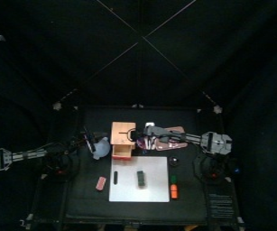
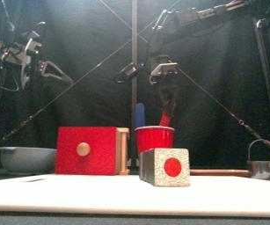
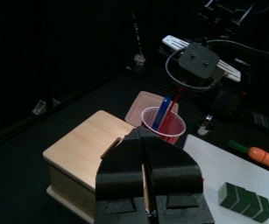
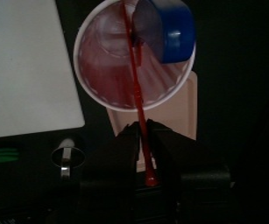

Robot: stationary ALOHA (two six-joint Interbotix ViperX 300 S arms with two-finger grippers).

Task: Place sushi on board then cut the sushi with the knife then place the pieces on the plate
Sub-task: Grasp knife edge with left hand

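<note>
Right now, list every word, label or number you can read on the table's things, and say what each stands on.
None: no text can be read anywhere on the table.
The red cup, red knife, box and board carry no print.
The sushi shows only a plain red dot on its end, not a sign.
</note>
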